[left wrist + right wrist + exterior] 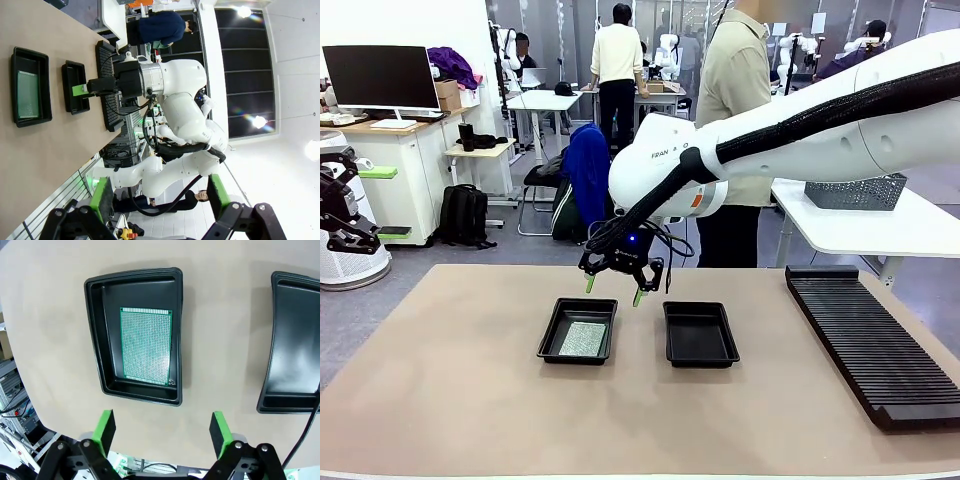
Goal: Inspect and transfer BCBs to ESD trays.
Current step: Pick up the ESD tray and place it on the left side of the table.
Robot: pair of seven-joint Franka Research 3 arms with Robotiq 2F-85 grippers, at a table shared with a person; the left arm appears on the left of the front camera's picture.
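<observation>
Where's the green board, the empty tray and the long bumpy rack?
green circuit board [146, 344]: right wrist view, middle of its speckled face.
empty black tray [701, 338]: front view, bare floor.
long ribbed rack [870, 345]: front view, middle ribs.

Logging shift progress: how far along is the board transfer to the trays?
Done: one BCB lies flat in the left ESD tray. In hand: nothing; the right gripper hangs open above the trays, the left gripper open too. Left: the right ESD tray holds no board.
</observation>
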